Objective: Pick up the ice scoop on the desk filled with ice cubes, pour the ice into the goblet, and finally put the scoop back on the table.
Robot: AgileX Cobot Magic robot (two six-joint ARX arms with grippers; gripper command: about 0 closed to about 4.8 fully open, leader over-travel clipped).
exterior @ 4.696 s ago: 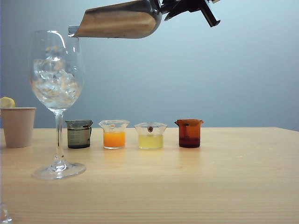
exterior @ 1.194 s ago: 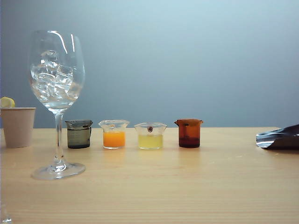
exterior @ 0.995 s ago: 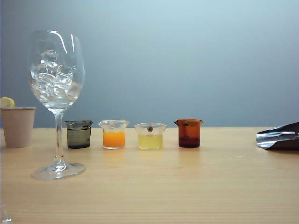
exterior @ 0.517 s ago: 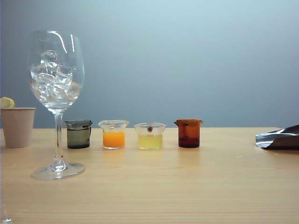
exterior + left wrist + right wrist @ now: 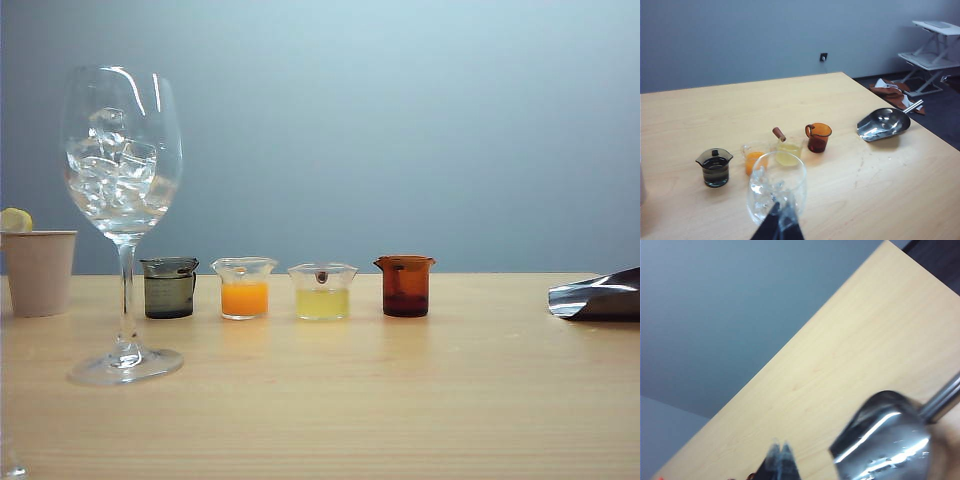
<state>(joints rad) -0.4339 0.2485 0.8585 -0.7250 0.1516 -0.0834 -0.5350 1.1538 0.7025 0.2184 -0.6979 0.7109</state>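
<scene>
**Scoop on the desk, ice in the goblet**

The ice scoop (image 5: pixel 883 123) lies empty on the desk (image 5: pixel 400 400) at its right side, well apart from the goblet (image 5: pixel 122 200), mouth toward the beakers and rod handle pointing off the desk edge. The goblet stands upright on the left, its bowl holding the ice cubes (image 5: pixel 115 170). Behind it runs a row of four small beakers: grey (image 5: pixel 169 287), orange (image 5: pixel 244 288), yellow (image 5: pixel 322 291) and amber (image 5: pixel 405 285). A beige paper cup (image 5: pixel 38 271) stands at the far left. The right claw (image 5: pixel 780 460) hangs above the desk just beside the scoop, fingers together and holding nothing. The left claw (image 5: pixel 777 227) hovers short of the goblet, its dark tips meeting.
</scene>
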